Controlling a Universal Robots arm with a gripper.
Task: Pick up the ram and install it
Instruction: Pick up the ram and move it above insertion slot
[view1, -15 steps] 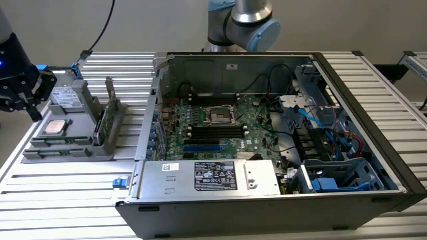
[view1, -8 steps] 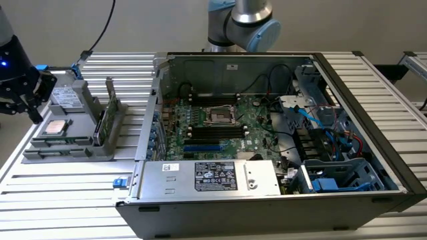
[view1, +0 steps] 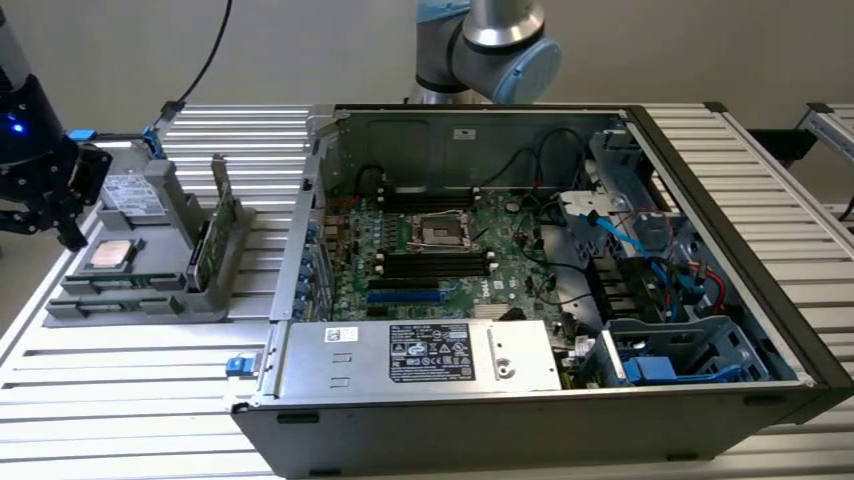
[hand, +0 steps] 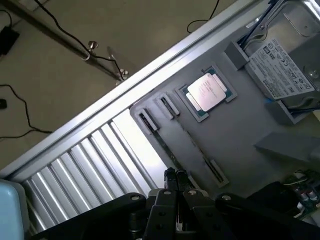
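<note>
The black gripper (view1: 51, 225) hangs near the ribbed metal counter's (view1: 134, 400) left edge, fingers together and empty. The long green ram stick (view1: 204, 255) apparently stands on edge in the grey plastic tray (view1: 120, 305). It lies toward the exterior view's right of the gripper, its long axis parallel to the open computer case's (view1: 534, 425) side wall.

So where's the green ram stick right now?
The ram stands on edge in the grey holder, at the exterior view's left, in front of the silver processor chip.
</note>
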